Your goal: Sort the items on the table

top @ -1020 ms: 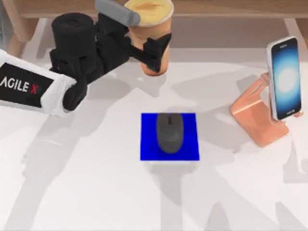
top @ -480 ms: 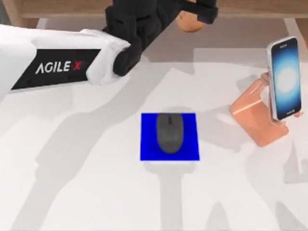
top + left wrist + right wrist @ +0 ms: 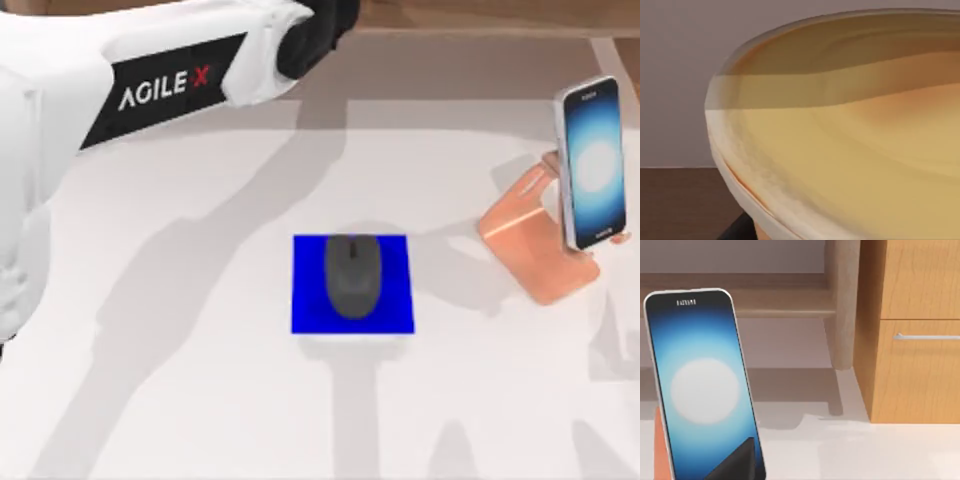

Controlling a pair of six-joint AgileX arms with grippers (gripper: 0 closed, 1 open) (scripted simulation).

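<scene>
Left arm: white AgileX arm (image 3: 150, 80) reaches over the desk's far left corner; gripper holds the cup (its wrist view shows a tan cup rim (image 3: 840, 150) close up)
Mouse: dark grey oval computer mouse (image 3: 352, 276) on blue square pad (image 3: 390, 315), mid-desk
Phone: black-framed smartphone (image 3: 591, 160) upright on copper-pink angled stand (image 3: 530, 250), right edge
Surface: flat white tabletop (image 3: 200, 400); wooden drawer cabinet (image 3: 915, 330) behind

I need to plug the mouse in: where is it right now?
In the top view the mouse lies on the blue square pad near the middle of the table, well left of the copper-pink stand holding the smartphone.
</scene>
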